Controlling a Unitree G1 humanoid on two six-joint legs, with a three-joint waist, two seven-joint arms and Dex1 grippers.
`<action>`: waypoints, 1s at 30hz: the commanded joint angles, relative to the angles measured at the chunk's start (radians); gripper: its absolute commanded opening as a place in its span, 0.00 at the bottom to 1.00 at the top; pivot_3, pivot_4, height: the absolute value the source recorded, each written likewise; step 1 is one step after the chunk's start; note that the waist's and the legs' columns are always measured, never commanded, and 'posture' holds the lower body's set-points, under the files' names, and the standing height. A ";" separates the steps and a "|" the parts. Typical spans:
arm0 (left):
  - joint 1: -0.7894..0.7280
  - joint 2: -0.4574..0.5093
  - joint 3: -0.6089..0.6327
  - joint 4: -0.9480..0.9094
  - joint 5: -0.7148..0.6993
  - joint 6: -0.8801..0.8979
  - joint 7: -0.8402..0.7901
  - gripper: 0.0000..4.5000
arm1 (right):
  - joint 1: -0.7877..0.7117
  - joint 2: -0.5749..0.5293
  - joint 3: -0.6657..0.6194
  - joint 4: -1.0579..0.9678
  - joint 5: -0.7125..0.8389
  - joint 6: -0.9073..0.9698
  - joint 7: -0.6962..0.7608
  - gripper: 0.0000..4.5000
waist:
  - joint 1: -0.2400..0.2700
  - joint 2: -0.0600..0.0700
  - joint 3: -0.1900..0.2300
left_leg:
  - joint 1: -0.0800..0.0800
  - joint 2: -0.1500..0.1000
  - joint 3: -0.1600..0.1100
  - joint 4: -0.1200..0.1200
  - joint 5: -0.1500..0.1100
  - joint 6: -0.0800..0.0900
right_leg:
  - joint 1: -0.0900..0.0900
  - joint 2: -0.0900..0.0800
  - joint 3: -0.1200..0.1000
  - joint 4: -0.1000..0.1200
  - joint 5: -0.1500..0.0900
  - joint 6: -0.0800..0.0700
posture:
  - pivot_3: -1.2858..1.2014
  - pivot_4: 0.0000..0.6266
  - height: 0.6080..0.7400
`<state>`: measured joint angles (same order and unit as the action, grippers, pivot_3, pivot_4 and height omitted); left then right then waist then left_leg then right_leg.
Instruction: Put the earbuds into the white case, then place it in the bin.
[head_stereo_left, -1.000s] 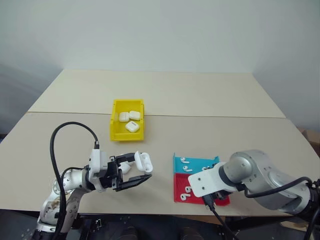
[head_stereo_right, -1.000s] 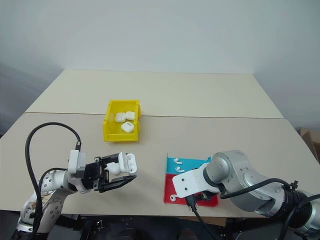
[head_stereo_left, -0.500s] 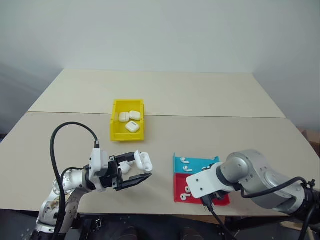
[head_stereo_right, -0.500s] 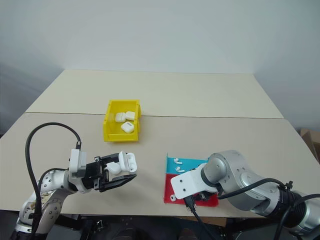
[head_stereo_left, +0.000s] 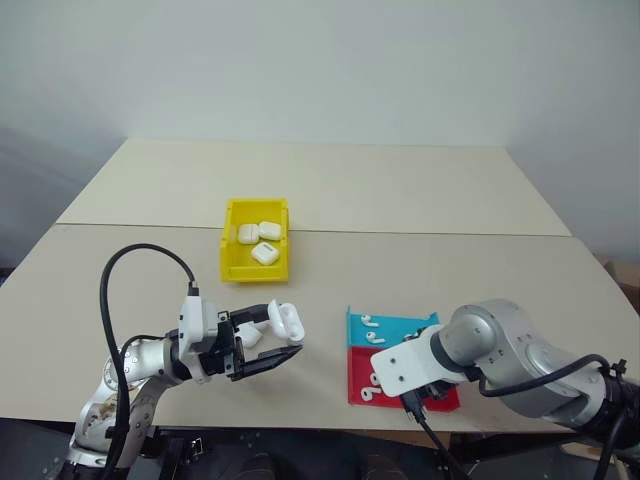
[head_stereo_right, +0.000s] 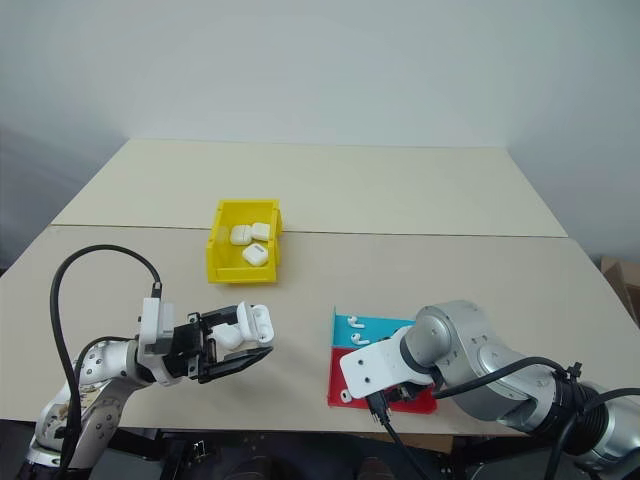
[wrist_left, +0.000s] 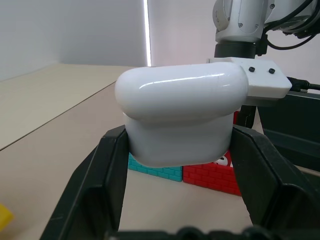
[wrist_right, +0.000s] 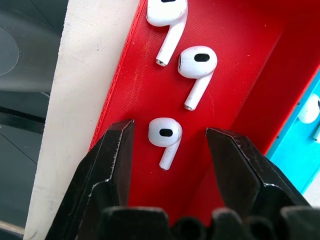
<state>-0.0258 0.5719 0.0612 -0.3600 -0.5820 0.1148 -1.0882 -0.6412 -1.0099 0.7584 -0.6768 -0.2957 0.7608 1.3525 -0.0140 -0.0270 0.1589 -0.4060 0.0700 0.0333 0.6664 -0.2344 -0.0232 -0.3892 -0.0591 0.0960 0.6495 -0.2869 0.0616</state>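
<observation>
My left gripper (head_stereo_left: 284, 333) is shut on the white case (head_stereo_left: 284, 321), held above the table's front left; in the left wrist view the case (wrist_left: 182, 117) sits between both black fingers. My right gripper (wrist_right: 170, 134) points down into the red tray (wrist_right: 235, 35), open, its fingers astride one earbud (wrist_right: 165, 136) without touching it. Two more earbuds (wrist_right: 196, 64) lie further along the tray. The yellow bin (head_stereo_left: 232, 262) stands past the left gripper, with three white cases (head_stereo_left: 264, 253) in it.
A blue tray (head_stereo_left: 400, 330) with earbuds (head_stereo_left: 370, 321) adjoins the red tray (head_stereo_left: 357, 367) on its far side. My right wrist's white plate (head_stereo_left: 405, 368) covers part of the red tray. Bare tabletop stretches between the bin and the trays.
</observation>
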 joint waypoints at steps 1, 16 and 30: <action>-0.005 0.009 0.000 -0.040 -0.005 0.004 0.008 0.61 | 0.008 0.003 -0.035 -0.007 -0.012 -0.017 0.004 0.41 | 0.000 0.000 0.000 | 0.000 0.000 0.000 0.000 0.000 0.000 | 0.000 0.000 0.000 0.000 0.000 0.000 | 0.52 0.24 1.00; -0.007 0.015 0.001 -0.045 -0.008 0.015 0.020 0.61 | 0.011 0.001 -0.038 0.001 -0.027 -0.033 0.022 0.37 | 0.000 0.000 0.000 | 0.000 0.000 0.000 0.000 0.000 0.000 | 0.000 0.000 0.000 0.000 0.000 0.000 | 0.52 0.24 1.00; -0.012 0.017 0.001 -0.051 -0.015 0.032 0.023 0.61 | 0.033 0.002 -0.070 -0.009 -0.037 -0.038 0.040 0.21 | 0.000 0.000 0.000 | 0.000 0.000 0.000 0.000 0.000 0.000 | 0.000 0.000 0.000 0.000 0.000 0.000 | 0.52 0.24 1.00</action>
<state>-0.0261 0.5870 0.0578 -0.3762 -0.5823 0.1504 -1.0680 -0.6128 -1.0032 0.7282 -0.6637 -0.3323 0.7247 1.3824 -0.0135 -0.0270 0.1589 -0.4060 0.0700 0.0333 0.6663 -0.2344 -0.0232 -0.3891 -0.0592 0.0959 0.6492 -0.2869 0.0616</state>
